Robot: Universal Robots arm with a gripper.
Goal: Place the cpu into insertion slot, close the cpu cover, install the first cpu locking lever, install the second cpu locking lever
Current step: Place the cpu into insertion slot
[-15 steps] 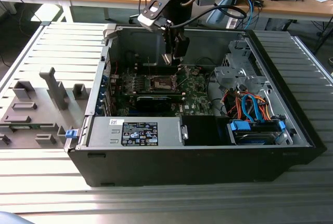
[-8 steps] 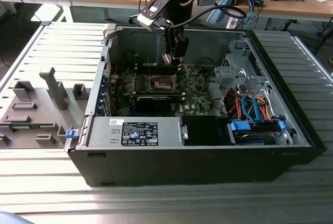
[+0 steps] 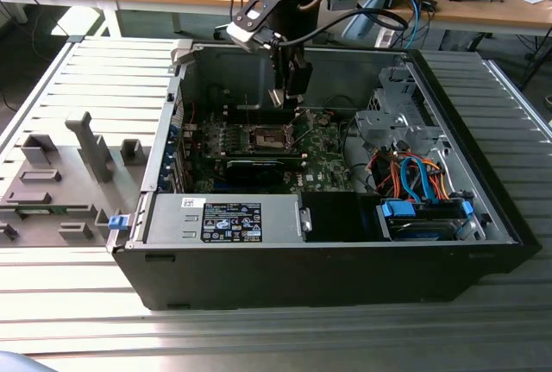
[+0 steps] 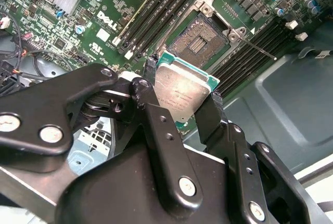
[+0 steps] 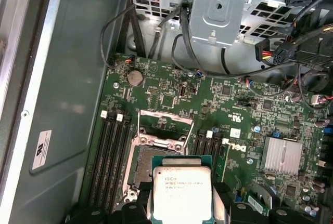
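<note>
Silver-grey metal tops the cpu (image 5: 182,193), clamped by its edges between the two black fingers of the gripper (image 4: 183,86). Inside the open computer case (image 3: 302,277), the chip hangs above the green circuit board (image 5: 218,109), near the insertion slot (image 4: 200,39), which lies uncovered at the board's middle, apart from the chip.

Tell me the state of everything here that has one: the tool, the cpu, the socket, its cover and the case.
tool: shut on the cpu.
cpu: held by its edges, not yet seated in the insertion slot.
insertion slot: empty, contacts exposed.
cpu cover: swung open, off the insertion slot.
computer case: lying on its side, side panel off, inside exposed.
</note>
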